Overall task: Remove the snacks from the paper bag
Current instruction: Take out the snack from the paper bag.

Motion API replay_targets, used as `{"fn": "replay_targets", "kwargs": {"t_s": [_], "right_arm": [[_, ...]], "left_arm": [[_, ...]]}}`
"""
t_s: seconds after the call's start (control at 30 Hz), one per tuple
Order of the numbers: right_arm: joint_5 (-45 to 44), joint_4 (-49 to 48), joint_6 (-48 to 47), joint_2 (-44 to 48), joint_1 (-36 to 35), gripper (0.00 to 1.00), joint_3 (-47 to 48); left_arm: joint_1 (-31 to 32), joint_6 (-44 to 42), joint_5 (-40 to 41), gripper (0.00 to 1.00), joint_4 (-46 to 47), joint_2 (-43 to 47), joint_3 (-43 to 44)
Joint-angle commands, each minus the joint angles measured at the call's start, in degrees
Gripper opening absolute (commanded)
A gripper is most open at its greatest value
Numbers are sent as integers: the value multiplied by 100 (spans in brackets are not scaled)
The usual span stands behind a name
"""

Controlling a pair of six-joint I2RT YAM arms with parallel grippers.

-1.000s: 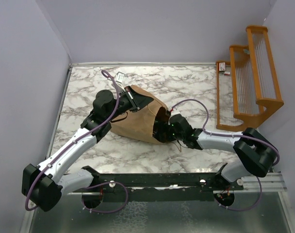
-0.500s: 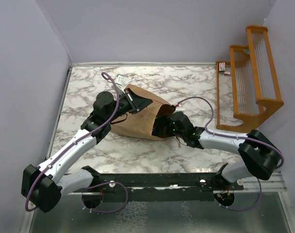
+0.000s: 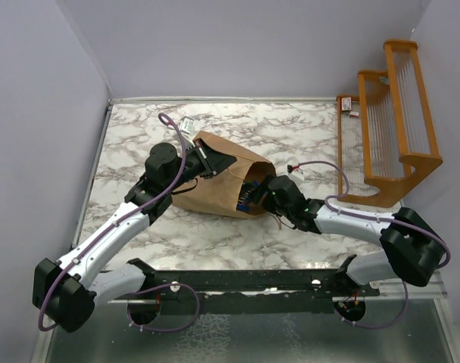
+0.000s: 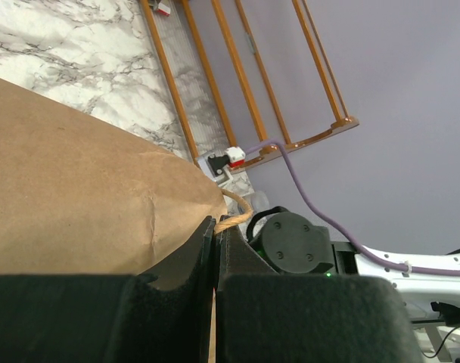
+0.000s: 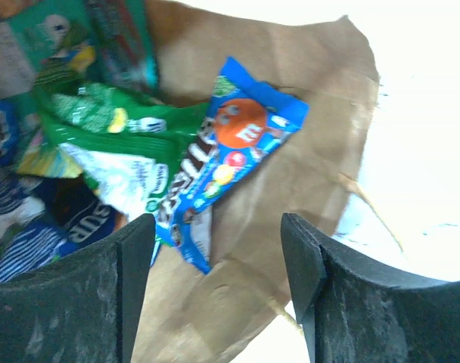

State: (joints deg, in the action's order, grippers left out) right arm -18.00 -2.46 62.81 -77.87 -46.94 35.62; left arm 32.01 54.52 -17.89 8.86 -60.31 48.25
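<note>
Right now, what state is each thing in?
paper bag: on its side, mouth open.
snacks: the visible ones lie inside the bag.
left gripper: shut on the paper bag's handle.
right gripper: open at the bag's mouth, empty.

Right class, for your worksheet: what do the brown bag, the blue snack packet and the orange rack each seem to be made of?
The brown bag: matte kraft paper, going by its creases and dull surface. The blue snack packet: probably thin plastic or foil film, since it looks glossy, crinkled and printed. The orange rack: looks like varnished wood, with thin rods.
</note>
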Motion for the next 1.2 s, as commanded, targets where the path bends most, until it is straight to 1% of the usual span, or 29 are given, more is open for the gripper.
{"fn": "replay_targets", "kwargs": {"t_s": [0.0,0.03,0.1,0.13,0.27,0.43,0.53,0.63,0.67,0.7,0.77,0.87,0.93,1.0,1.17], "right_arm": [[-633,235,872,-291,16,65,36],[-581,70,850,-339,87,63,-5],[-301,-149,818,-470,259,54,-17],[-203,-184,835,-542,312,51,21],[62,-471,670,-797,361,50,152],[182,-706,766,-1120,390,50,257],[337,-859,756,-1313,396,44,399],[453,-951,716,-1470,396,43,524],[483,-967,681,-1496,396,40,552],[530,-1004,589,-1503,404,33,585],[595,-936,356,-1449,405,21,662],[746,-537,-24,-1286,405,9,802],[863,-201,-353,-1089,404,5,862],[943,35,-604,-836,404,2,841],[1319,244,-1432,-2,405,2,728]], "left_arm": [[7,12,47,0,189,38,161],[8,22,35,0,214,21,152],[8,15,18,0,206,5,167],[10,15,14,0,197,-5,167],[12,2,19,0,170,-9,182],[9,-5,59,0,142,-7,196],[7,-34,101,0,79,6,240],[7,-71,226,0,-48,55,267],[7,-71,298,0,-99,83,269],[9,-87,372,0,-153,128,279],[7,-138,667,0,-381,236,310],[7,-268,1296,0,-748,502,372],[11,-391,1531,0,-879,652,405],[7,-506,1651,0,-950,747,426],[-1,-562,1560,0,-1010,674,423]]}}
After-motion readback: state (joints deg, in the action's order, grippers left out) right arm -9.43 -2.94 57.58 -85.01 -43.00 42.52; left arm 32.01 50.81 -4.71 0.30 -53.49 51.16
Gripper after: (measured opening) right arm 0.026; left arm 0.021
